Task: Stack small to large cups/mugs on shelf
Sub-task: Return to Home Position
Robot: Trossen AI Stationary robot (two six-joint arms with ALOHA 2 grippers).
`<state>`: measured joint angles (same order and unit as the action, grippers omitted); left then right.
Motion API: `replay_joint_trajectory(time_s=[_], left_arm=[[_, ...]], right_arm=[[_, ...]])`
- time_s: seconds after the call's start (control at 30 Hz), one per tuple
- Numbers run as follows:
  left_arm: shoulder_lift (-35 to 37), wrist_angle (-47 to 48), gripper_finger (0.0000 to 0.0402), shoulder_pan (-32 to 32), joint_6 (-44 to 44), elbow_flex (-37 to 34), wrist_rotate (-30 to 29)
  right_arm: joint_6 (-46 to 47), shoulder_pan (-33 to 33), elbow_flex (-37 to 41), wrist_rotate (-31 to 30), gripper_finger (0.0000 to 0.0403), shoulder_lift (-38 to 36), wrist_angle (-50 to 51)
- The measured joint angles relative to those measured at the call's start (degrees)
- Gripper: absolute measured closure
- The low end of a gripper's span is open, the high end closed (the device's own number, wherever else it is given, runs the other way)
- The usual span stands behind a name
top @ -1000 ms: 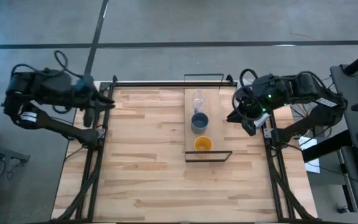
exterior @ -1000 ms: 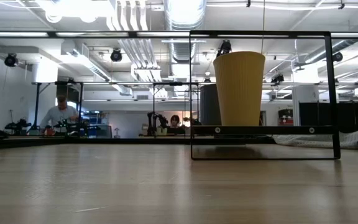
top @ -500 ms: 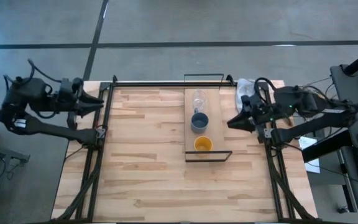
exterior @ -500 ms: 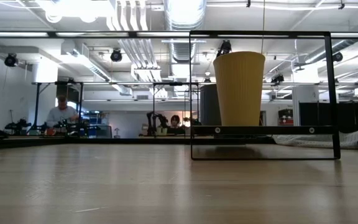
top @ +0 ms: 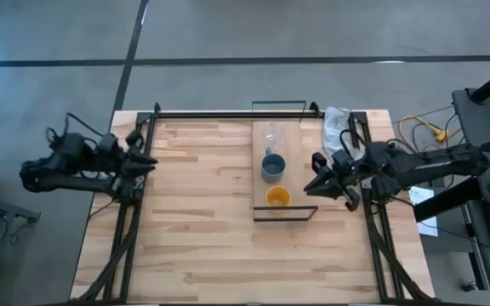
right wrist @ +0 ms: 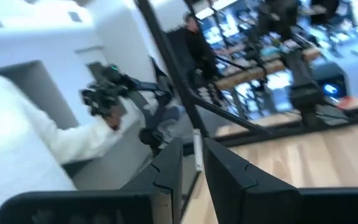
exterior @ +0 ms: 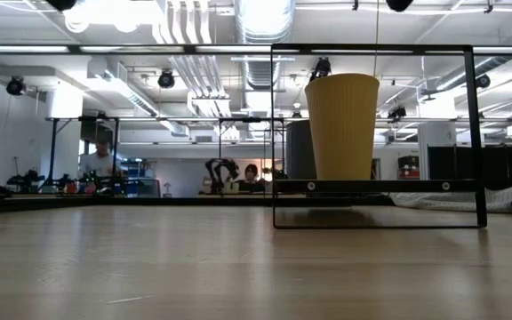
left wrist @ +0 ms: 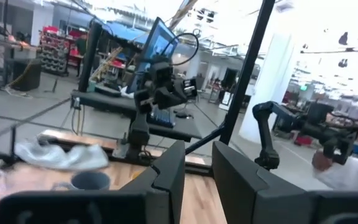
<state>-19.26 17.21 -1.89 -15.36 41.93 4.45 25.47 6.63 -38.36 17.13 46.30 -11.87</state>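
Note:
Three cups stand in a row on the light-wood shelf (top: 296,153): the clear glass (top: 272,134) farthest, the blue-grey cup (top: 273,166) in the middle, and the yellow-orange cup (top: 277,198) nearest. In the low view the yellow-orange cup (exterior: 342,124) stands upright on the shelf board (exterior: 389,187), with the blue-grey cup (exterior: 298,149) behind it. My left gripper (top: 149,160) is at the table's left edge, part open and empty. My right gripper (top: 315,180) is just right of the shelf, level with the yellow-orange cup, open and empty.
A white cloth (top: 337,126) lies at the table's far right corner and also shows in the left wrist view (left wrist: 58,154). Black frame rails (top: 134,212) run along the table's left and right sides. People show in the room beyond the table.
Both arms have sunk lower and stretched out level. Each gripper has gone a little toward the table's near edge, the right one staying beside the shelf. The three cups have stayed where they were.

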Motion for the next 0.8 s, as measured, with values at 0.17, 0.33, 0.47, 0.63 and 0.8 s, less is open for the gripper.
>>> replay_joint_trajectory(time_s=[0.17,0.33,0.47,0.63,0.8], left_arm=[[5.0,-7.2,0.0333,0.0,-2.3,-10.0,0.0],[10.6,-8.0,0.0333,0.0,-3.4,-14.2,-0.4],[15.3,-5.5,0.0333,0.0,-3.8,-14.5,-0.4],[17.7,-2.0,0.0333,0.0,-3.8,-14.6,-1.7],[15.9,-1.8,0.0333,0.0,-3.6,-15.0,-1.8]], right_arm=[[1.9,0.0,10.8,2.8,0.0344,-0.9,-16.3],[5.0,0.0,18.7,2.8,0.0344,-4.5,-21.7],[6.5,0.0,23.2,2.8,0.0344,-8.7,-24.1],[5.7,0.0,27.4,2.4,0.0344,-14.6,-25.7],[5.6,0.0,29.9,2.3,0.0344,-19.6,-26.6]])
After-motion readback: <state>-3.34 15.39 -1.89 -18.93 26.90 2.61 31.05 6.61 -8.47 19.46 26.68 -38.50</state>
